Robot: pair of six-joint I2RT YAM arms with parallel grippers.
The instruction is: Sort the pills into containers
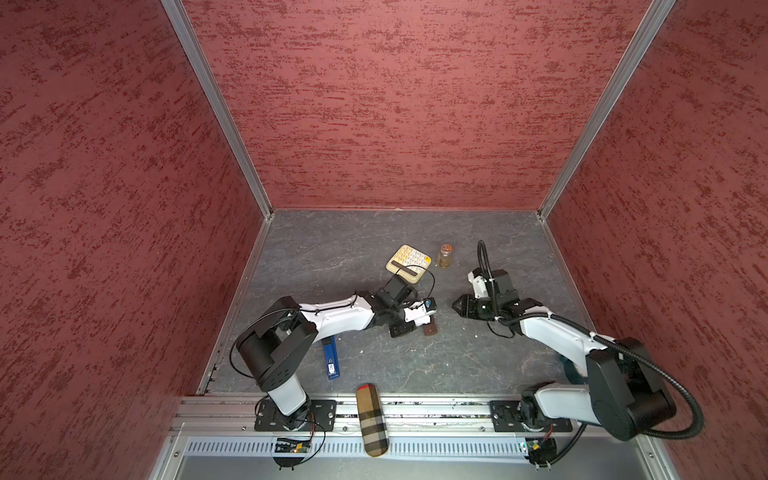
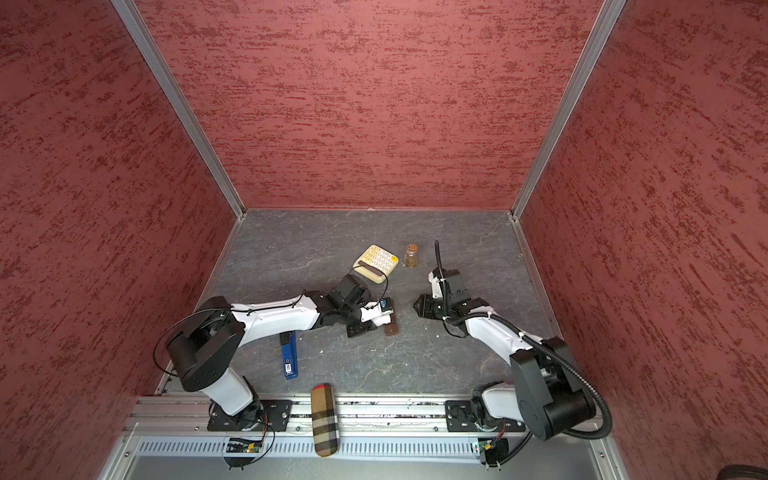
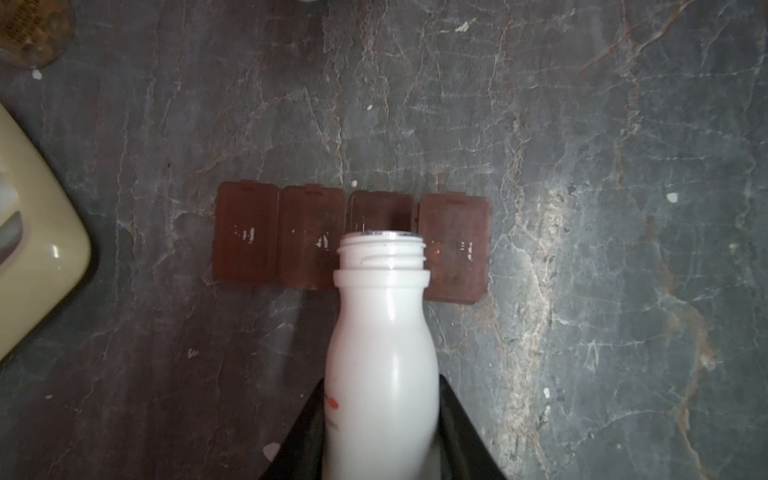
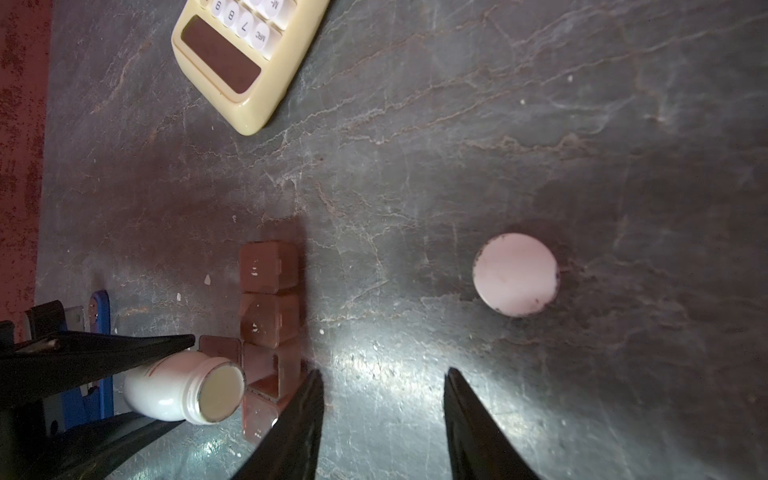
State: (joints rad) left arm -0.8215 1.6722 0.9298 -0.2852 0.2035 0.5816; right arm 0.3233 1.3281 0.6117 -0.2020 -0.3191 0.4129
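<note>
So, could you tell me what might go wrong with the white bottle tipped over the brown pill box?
The white bottle in the left gripper has a mouth that looks nearly as wide as one compartment of the pill box, so its contents may spill onto neighbouring closed lids or the table.
The right gripper stands open, not holding the box, so the bottle could nudge it.

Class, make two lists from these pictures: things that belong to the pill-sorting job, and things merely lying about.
Job: brown pill box, white bottle in the left gripper, its white cap, white speck (perhaps a pill).
Lying about: calculator, amber bottle, blue stapler, plaid case.
</note>
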